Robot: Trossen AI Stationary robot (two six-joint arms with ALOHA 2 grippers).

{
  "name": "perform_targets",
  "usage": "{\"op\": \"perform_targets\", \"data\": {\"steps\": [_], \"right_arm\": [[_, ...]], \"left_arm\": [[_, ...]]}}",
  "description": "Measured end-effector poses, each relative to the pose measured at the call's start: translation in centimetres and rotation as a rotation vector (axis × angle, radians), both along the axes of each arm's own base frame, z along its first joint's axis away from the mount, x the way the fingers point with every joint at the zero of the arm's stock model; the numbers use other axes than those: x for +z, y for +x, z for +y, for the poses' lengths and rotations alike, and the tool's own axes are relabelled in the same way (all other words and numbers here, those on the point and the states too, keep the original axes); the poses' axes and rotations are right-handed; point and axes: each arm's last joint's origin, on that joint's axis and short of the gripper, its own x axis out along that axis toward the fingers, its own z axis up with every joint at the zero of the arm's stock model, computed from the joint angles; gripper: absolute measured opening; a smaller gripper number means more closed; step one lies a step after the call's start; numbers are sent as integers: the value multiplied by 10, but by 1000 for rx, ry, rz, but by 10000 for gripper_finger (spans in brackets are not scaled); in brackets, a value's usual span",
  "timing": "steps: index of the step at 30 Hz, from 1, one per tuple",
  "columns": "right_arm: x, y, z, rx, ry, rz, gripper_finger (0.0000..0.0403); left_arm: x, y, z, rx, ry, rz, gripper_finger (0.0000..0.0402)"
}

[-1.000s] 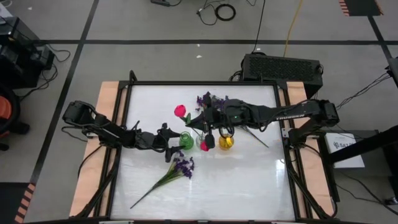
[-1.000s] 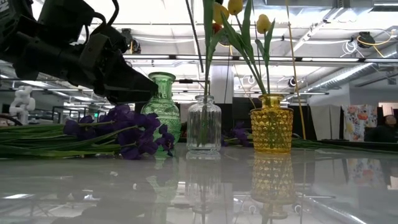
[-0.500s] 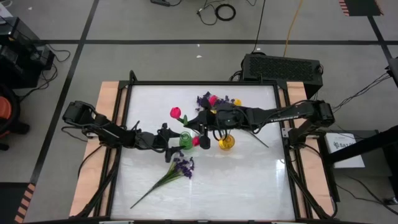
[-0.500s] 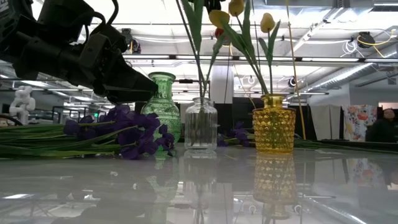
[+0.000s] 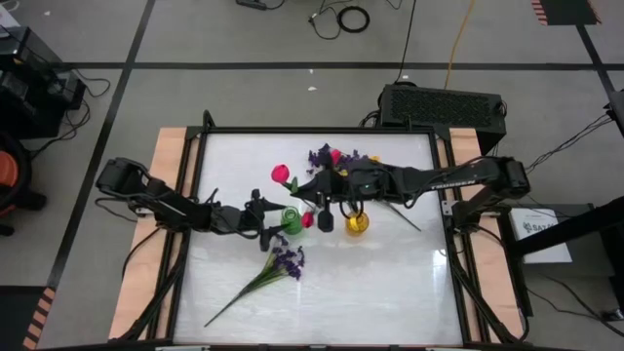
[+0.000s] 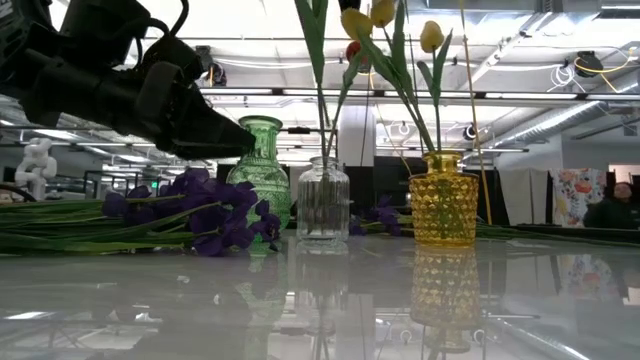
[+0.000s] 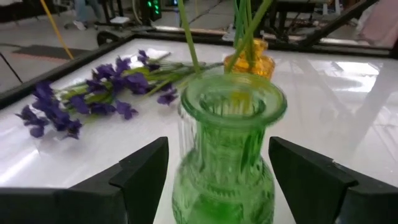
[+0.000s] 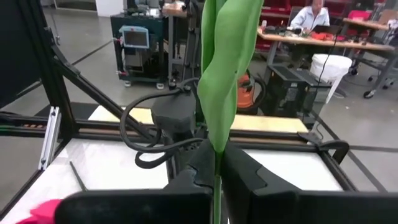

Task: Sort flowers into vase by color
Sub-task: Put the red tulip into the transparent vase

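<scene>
Green vase (image 7: 227, 149): ribbed glass, upright, close up between the two spread dark fingers (image 7: 134, 177) of the left gripper (image 7: 217, 171), neither visibly touching it. Yellow vase (image 7: 252, 55): behind the green one, holding green stems (image 7: 245, 25). Purple sprigs (image 7: 81, 102): lying flat on the white table (image 7: 348, 99), beside the vases.

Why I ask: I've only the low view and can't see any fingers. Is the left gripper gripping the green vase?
Observer: No. The left gripper is open, one finger on either side of the green vase, with gaps showing.
Operator: And what holds the tall stem at the clear vase?
Observer: The right gripper, shut on that tulip stem.
</scene>
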Motion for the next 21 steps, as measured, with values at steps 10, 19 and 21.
{"op": "perform_targets", "data": {"steps": [10,19,21], "right_arm": [[14,-4,0,11,-8,-96,4],[18,-4,0,7,6,-130,4],[22,-4,0,5,8,-142,4]], "left_arm": [[10,-10,-4,-26,-15,48,280],[43,-42,-15,-99,-89,26,280],[62,-49,-14,-96,-79,-84,280]]}}
